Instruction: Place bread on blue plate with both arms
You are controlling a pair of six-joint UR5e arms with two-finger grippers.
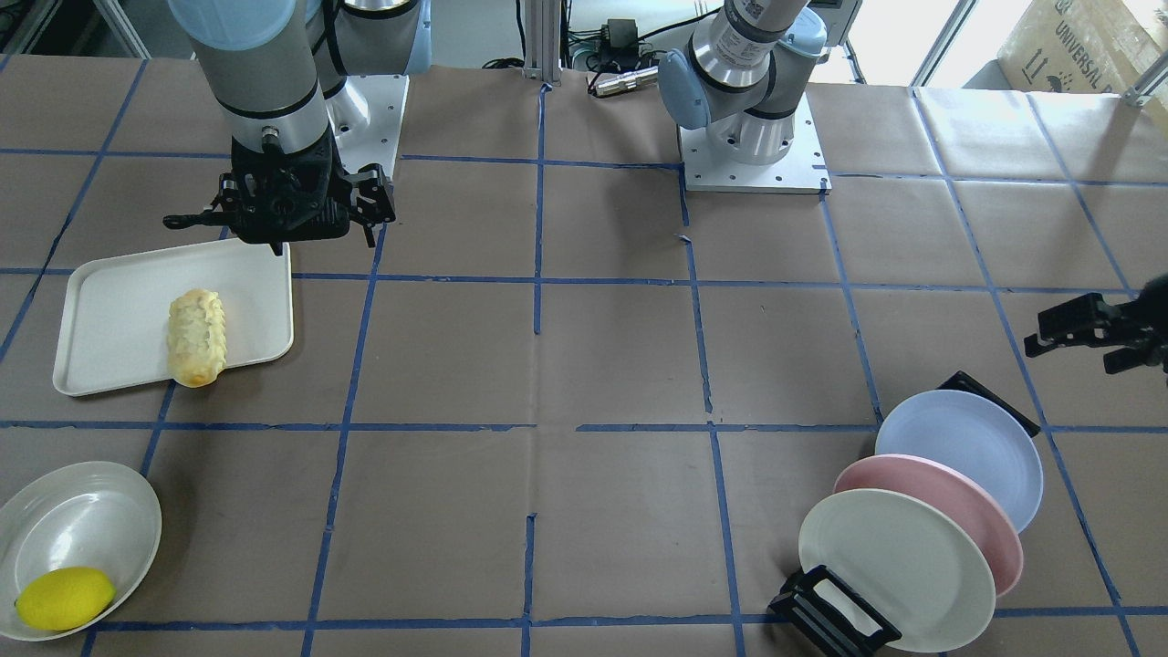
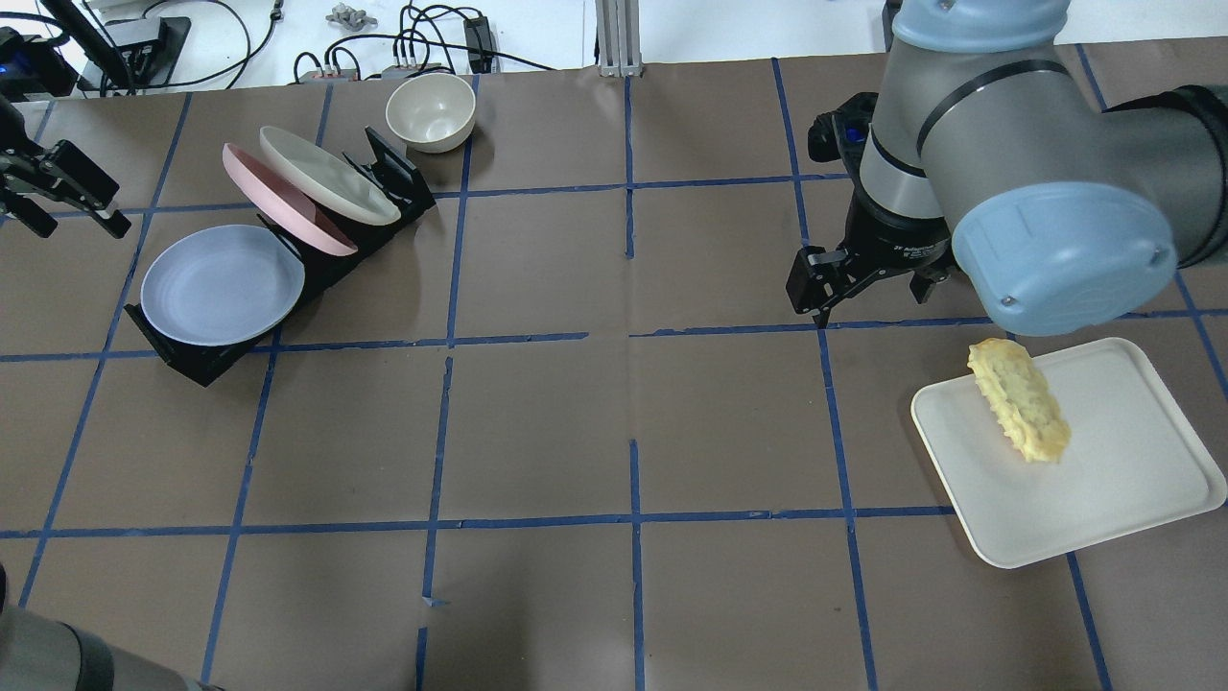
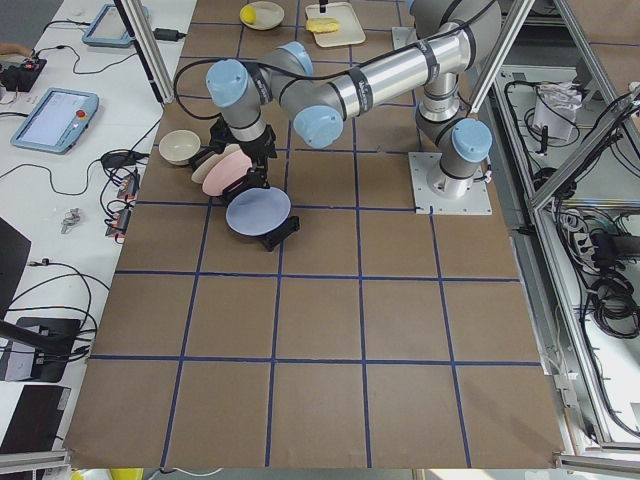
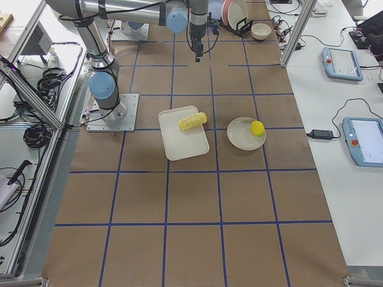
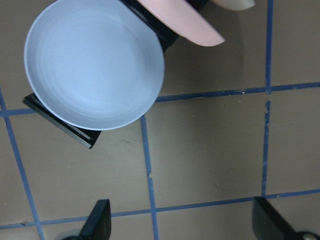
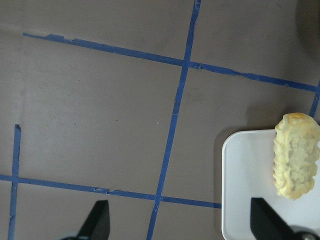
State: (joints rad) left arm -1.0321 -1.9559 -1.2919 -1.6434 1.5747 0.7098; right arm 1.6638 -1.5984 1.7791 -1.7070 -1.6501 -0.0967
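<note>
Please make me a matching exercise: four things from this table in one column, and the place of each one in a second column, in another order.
Things:
1. bread
2. lemon
3. blue plate
4. bowl

Places:
A. in the black rack
B. in the white dish
C. on the white tray
D. on the table, beside the rack

Pairs: 1-C, 2-B, 3-A, 4-D

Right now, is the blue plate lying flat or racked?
Racked: blue plate leans tilted in the black rack's end slot, empty.
</note>
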